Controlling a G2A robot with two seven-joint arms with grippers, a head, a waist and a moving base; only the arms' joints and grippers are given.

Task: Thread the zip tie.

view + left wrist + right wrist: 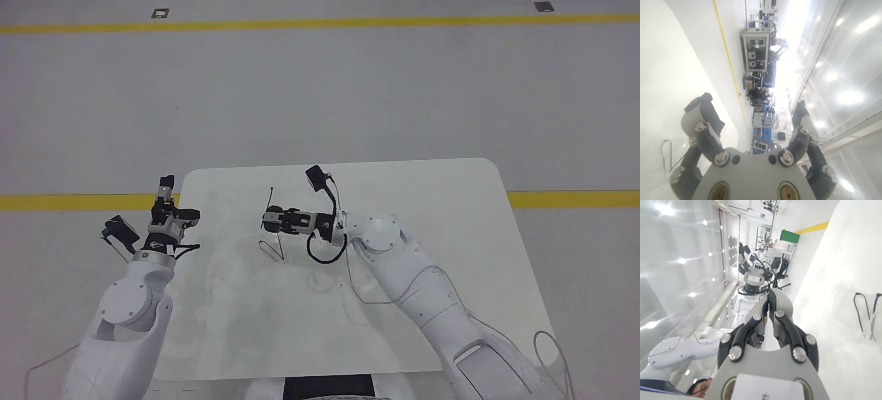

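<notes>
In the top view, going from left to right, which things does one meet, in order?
The left hand, open → right hand, shut on a thin zip tie → bare right part of the table. The looped zip tie overlaps the right hand across the picture, so it is left out.

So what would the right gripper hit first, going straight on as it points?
Likely the left gripper, open, straight ahead of the right gripper. Nothing shows between them, though depth is unclear.
</notes>
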